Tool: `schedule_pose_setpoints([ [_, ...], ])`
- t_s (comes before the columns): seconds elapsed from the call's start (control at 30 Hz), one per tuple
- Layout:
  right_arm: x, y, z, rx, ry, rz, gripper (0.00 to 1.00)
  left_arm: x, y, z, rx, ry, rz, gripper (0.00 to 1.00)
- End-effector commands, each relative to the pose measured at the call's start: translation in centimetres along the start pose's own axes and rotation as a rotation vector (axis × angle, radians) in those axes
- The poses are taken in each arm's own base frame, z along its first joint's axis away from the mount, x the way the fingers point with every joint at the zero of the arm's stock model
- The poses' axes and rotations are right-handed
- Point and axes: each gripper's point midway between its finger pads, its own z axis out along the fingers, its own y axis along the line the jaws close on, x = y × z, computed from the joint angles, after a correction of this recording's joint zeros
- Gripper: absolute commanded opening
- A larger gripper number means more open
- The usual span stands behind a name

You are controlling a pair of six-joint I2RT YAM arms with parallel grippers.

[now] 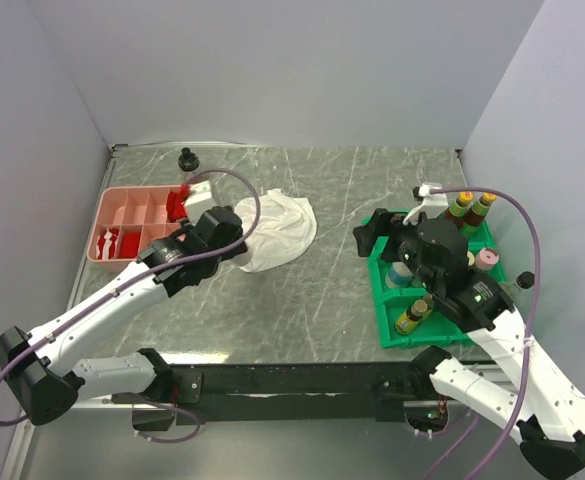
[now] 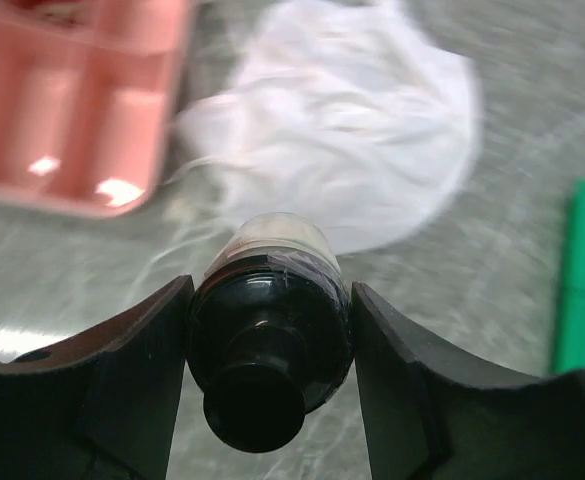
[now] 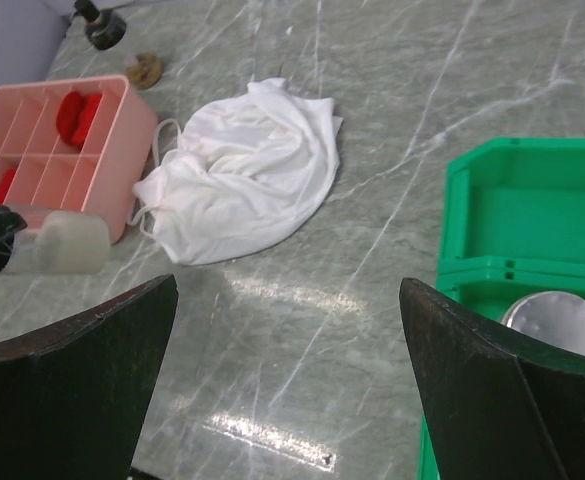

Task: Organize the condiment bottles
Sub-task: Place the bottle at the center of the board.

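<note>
Left gripper (image 2: 270, 295) is closed on a small bottle (image 2: 272, 340) with a black cap and a clear body. It holds the bottle sideways over the tabletop (image 1: 322, 300), near the pink tray (image 1: 102, 222) and the white cloth (image 1: 277, 230). Right gripper (image 3: 287, 290) is wide open with nothing in it (it hangs by the left edge of the green tray (image 1: 385, 332)). More bottles (image 1: 472, 208) stand in the green tray. One black-capped bottle (image 1: 187, 158) stands alone at the back of the tabletop.
</note>
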Motion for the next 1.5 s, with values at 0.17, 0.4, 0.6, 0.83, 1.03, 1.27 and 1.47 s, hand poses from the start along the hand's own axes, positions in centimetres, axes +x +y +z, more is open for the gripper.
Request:
schedule_pose_setpoints([
  [0.17,-1.7,-2.0,-2.5,0.060,-0.128,0.006,1.00,-1.0,-15.1,-0.5,0.549,-0.075,0.315,0.01],
  [0.4,-1.7,-3.7,-3.3,0.110,-0.210,0.042,1.00,3.4,-21.8,0.6,0.660,-0.055,0.421,0.02],
  [0.6,-2.6,-4.8,-4.9,0.135,-0.295,0.102,1.00,9.2,-24.8,3.5,0.691,0.056,0.505,0.10],
  [0.83,-2.2,-4.7,-4.7,0.130,-0.277,0.080,1.00,12.2,-25.6,5.4,0.668,0.134,0.569,0.34],
  [1.03,-1.4,-4.3,-3.8,0.127,-0.226,0.076,1.00,11.0,-25.5,4.7,0.665,0.114,0.545,0.76],
  [1.27,-2.0,-2.9,-3.6,0.070,-0.208,0.087,1.00,6.5,-24.4,2.7,0.642,0.066,0.461,0.97],
  [1.47,-0.9,-1.3,-2.1,0.020,-0.116,0.056,1.00,0.0,-19.4,2.9,0.622,0.079,0.294,0.97],
])
